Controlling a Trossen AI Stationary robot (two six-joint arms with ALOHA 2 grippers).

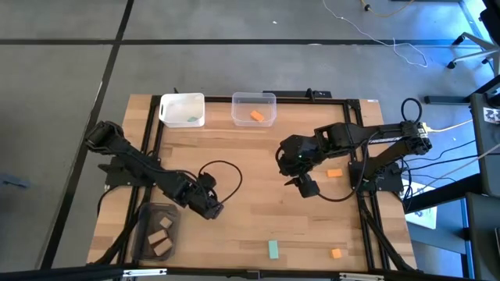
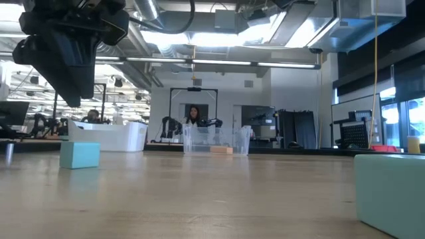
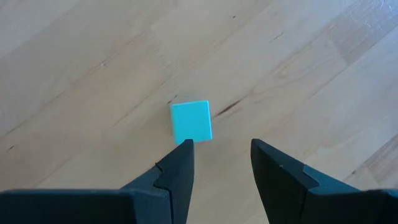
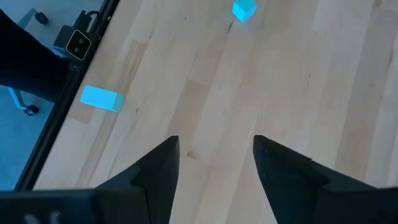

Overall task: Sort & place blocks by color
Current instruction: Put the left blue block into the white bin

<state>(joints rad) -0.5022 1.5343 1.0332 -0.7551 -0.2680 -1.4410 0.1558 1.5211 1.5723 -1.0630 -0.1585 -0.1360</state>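
left hand (image 3: 221,163) open, empty, above block (image 3: 191,121)

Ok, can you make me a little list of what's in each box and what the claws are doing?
white bin: one teal block
clear bin: one orange block
dark grey bin: tan blocks
loose on table: teal bar, two more orange cubes
left claw: open, empty, near grey bin
right claw: open, empty, above table

Two bins (image 1: 182,109) at table's (image 1: 250,164) far edge; third bin (image 1: 156,232) near left corner.
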